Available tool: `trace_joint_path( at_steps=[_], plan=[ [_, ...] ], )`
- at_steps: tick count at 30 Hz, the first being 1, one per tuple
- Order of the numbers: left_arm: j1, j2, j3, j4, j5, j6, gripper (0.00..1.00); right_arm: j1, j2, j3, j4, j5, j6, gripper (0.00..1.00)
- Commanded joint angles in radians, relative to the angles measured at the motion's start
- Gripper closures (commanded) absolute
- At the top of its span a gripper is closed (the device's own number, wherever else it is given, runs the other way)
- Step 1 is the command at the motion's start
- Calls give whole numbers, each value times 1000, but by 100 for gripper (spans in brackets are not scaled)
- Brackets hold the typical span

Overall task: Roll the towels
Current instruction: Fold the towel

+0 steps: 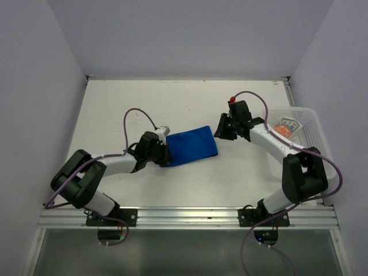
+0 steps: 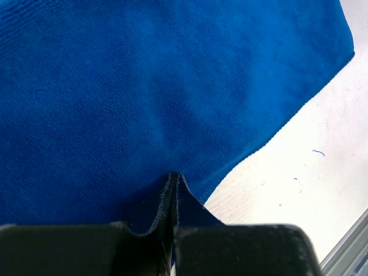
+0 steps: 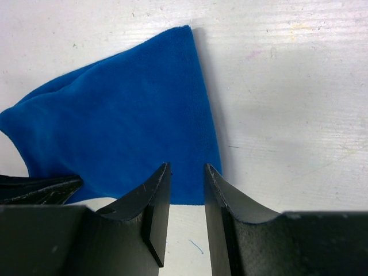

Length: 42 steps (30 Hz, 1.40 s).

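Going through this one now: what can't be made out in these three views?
Patterned towel: top view, too small inside the basket; lettering unreadable.
Blue towel, left end: top view, covered by the left gripper; left wrist view crops it.
Right gripper: right wrist view cannot show whether its open tips touch the towel.

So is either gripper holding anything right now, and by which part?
The left gripper pinches the blue towel by its left end. The right gripper holds nothing, jaws apart at the towel's other end.
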Motion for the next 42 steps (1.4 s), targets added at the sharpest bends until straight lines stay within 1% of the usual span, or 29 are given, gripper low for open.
trace_joint_path(
  at_steps=[1, 5, 13, 16, 18, 19, 20, 21, 22, 23, 25, 26, 27, 28, 29, 31, 33, 34, 36, 37, 38, 39, 41, 42],
  plan=[
    [-2, -50, -52, -18, -98, -24, 100, -5, -12, 26, 30, -30, -18, 68],
    [0, -135, -84, -75, -149, -47, 100, -8, -22, 9, 40, -39, -14, 68],
    [0, -316, -189, -168, -218, -140, 100, -8, -47, -53, 88, -71, 9, 68],
    [0, -376, -192, -214, -236, -145, 100, -7, -61, -69, 94, -80, 12, 68],
    [-2, -412, -176, -218, -235, -136, 99, -7, -68, -76, 97, -93, 12, 68],
    [-2, -422, -164, -259, -235, -127, 95, -7, -71, -77, 99, -99, 11, 68],
    [-2, -435, -128, -262, -235, -116, 78, -7, -76, -79, 97, -103, 11, 68],
    [-2, -437, -106, -268, -230, -93, 71, -8, -87, -79, 96, -105, 9, 68],
    [0, -439, -83, -291, -227, -85, 66, -7, -91, -79, 93, -107, 8, 68],
    [-3, -437, -49, -305, -233, -77, 58, -8, -97, -79, 83, -107, 2, 68],
    [-9, -431, 43, -345, -265, -50, 49, -7, -117, -77, 67, -105, 2, 68],
    [-15, -408, 79, -365, -278, -44, 33, -8, -125, -80, 63, -105, 3, 68],
    [-17, -393, 150, -374, -285, -21, 22, -7, -145, -86, 62, -105, 6, 68],
    [-25, -376, 182, -385, -287, -7, 10, -8, -157, -111, 72, -104, 15, 68],
    [-28, -338, 211, -391, -295, 4, 1, -7, -168, -128, 82, -102, 37, 68],
    [-38, -292, 306, -408, -299, 35, 0, -5, -208, -192, 134, -107, 64, 69],
    [-42, -209, 385, -437, -284, 56, 0, -4, -234, -255, 169, -114, 101, 70],
    [-46, -157, 452, -451, -275, 59, 0, 2, -251, -270, 184, -107, 113, 70],
    [-51, -109, 518, -484, -253, 77, 0, 19, -265, -301, 191, -94, 118, 70],
    [-64, -71, 582, -494, -264, 88, 0, 28, -280, -312, 194, -88, 120, 70],
    [-77, -55, 609, -506, -282, 99, 0, 32, -286, -319, 200, -78, 121, 69],
    [-87, -40, 642, -533, -340, 108, 0, 44, -294, -333, 201, -70, 120, 69],
    [-146, 5, 744, -586, -450, 122, 1, 52, -317, -344, 197, -44, 118, 69],
    [-201, 23, 773, -634, -611, 122, 0, 56, -324, -352, 192, -38, 117, 69]
  ],
)
